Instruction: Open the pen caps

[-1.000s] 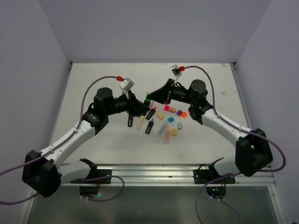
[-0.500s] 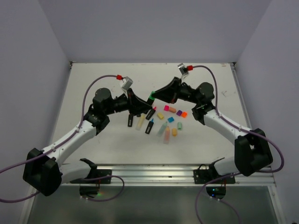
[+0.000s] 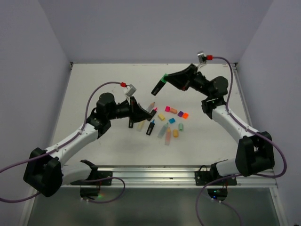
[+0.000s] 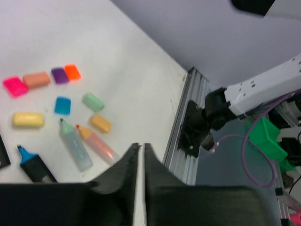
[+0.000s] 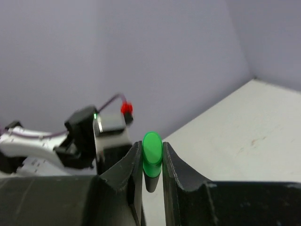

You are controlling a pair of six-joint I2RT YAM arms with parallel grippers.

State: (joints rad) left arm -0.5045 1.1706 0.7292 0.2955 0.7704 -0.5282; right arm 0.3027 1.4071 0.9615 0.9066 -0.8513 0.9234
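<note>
Top and wrist views. The right gripper (image 3: 163,79), which a second ago met the left gripper (image 4: 139,149) high over the middle of the table (image 3: 89,84), now stands raised and drawn back toward the far right. It carries the green-ended highlighter (image 3: 157,86) with it: the fingers are clamped on the green end and the black barrel slants down and left in the air, well apart from everything on the table. The left gripper stays well above the scattered pens, its fingers drawn almost together with only a thin slit between them and nothing visible in it. The pair has therefore parted without the left side keeping a piece. The highlighter appears whole, though the top view is too small to tell whether its cap is seated, so this cap is probably not yet off. The loose caps (image 4: 62,104) — pink, peach, purple, orange, blue, mint, yellow — lie clustered beside uncapped highlighters (image 4: 75,149), which suggests the green one is the last. No brand, label or lettering is legible in any view.
</note>
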